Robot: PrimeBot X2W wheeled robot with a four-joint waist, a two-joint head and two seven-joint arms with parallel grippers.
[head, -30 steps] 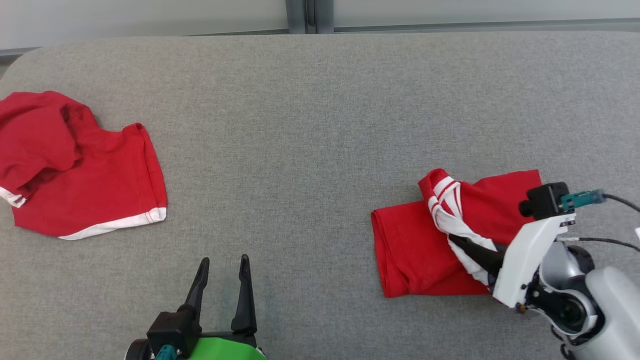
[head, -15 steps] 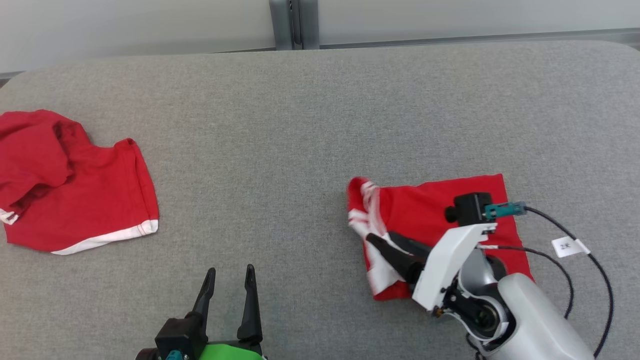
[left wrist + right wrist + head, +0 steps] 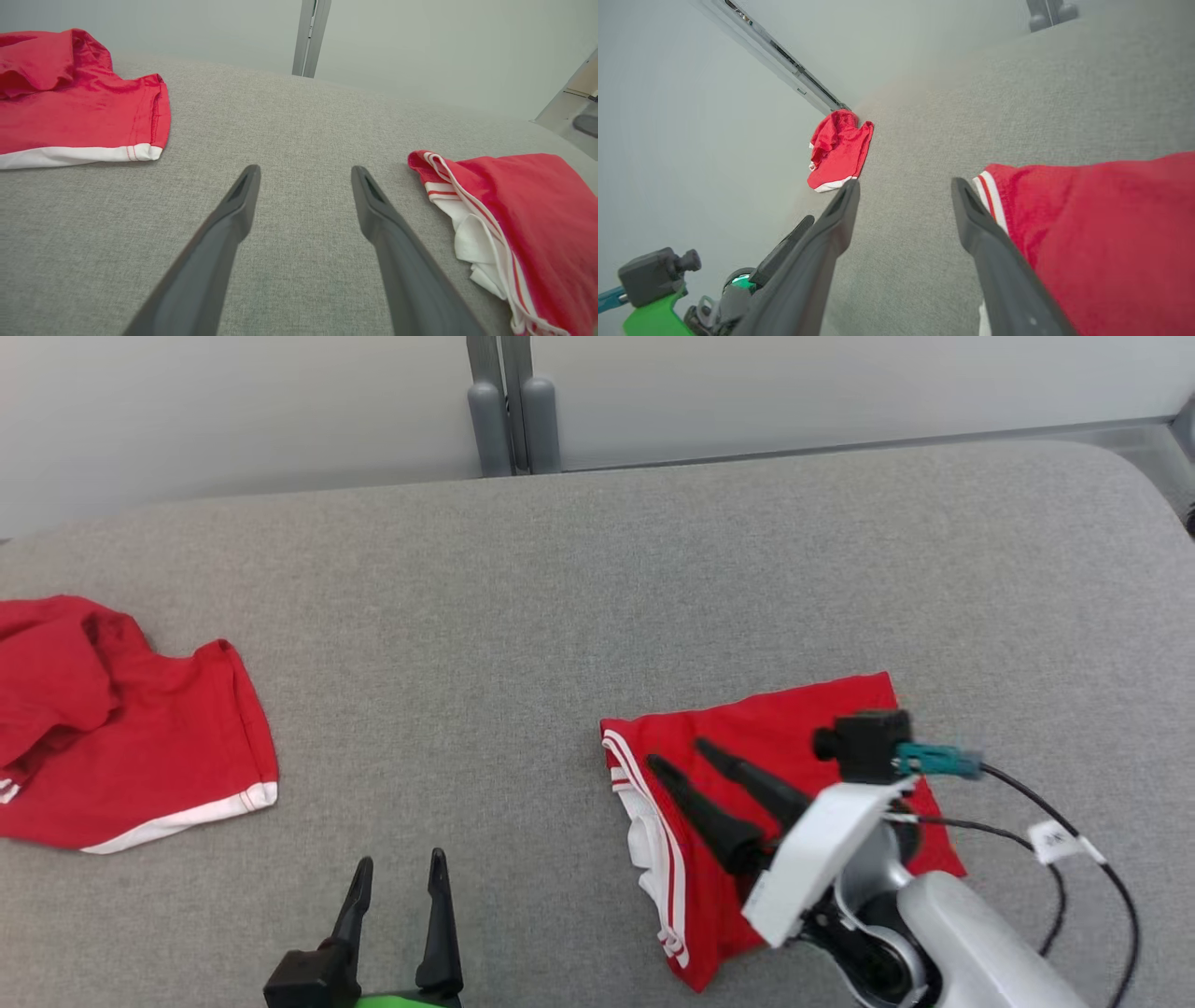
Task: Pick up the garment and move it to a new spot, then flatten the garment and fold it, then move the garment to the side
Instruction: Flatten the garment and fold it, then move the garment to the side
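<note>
Garment lies folded at the near right of the grey surface, my right gripper hovering over it with jaws spread and empty so, I judge, the fold rests undisturbed, while my left gripper sits open, near, clear of the cloth.

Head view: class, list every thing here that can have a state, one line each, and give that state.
folded garment: folded, lying on the table, striped white edge facing the robot's left, not gripped.
crumpled garment: unfolded, bunched up, lying at the table's left.
right pincer: open, over the folded garment, holding nothing.
left pincer: open, empty, over bare table.
</note>
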